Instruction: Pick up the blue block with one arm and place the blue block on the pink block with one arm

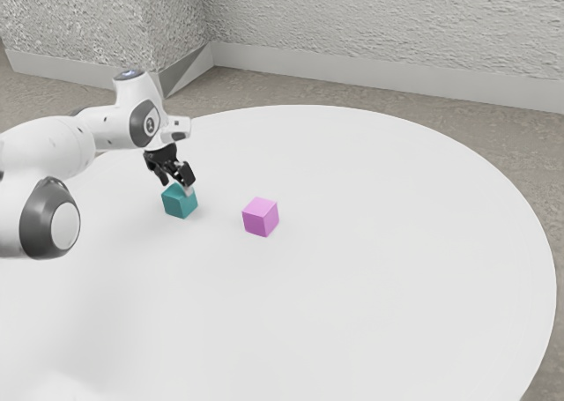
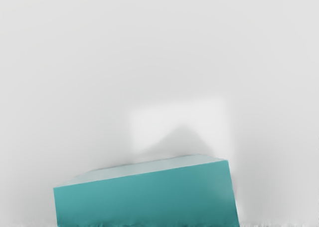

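The step in hand was the pick-up, at its approach stage; nothing had been lifted. The gripper (image 1: 175, 180) hung directly over the teal block (image 1: 179, 202), which is the task's blue block though it rendered more green than blue; its two black fingers stood spread apart, open, with their tips about level with the block's top edges, one to either side, and they did not appear to be clamped on it. The block sat flat on the round white worktop (image 1: 397, 269), toward the exterior view's left; in the wrist view the teal block (image 2: 147, 197) lay close under the hand, with bare worktop beyond it.

The pink block (image 1: 260, 216) stood on the worktop near the teal one, to the exterior view's right and slightly nearer the camera; a clear gap lay between the two, and its top was bare.

By my judgement the next move called for a short descent so the fingers reached down past the block's sides, then a closing squeeze on two opposite faces; after that, a lift high enough to clear the pink block, a short carry toward the exterior view's right, and a square lowering onto its top.
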Available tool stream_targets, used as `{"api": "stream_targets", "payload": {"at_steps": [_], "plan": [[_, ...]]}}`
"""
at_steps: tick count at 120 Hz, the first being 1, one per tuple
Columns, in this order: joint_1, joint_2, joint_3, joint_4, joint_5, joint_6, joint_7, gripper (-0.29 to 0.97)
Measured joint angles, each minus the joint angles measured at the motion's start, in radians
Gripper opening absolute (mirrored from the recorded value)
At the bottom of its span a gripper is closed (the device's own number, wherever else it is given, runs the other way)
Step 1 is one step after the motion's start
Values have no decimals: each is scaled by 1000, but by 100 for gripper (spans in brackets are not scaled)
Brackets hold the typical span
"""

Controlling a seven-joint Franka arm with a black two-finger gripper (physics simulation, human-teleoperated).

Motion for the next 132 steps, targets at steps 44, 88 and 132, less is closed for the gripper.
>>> {"api": "stream_targets", "payload": {"at_steps": [44, 88, 132], "plan": [[0, 12, 4, -6, 1, -27, -58, 68], [0, 13, 6, -8, 0, -36, -101, 63], [2, 17, 9, -4, 1, -37, -124, 55]]}}
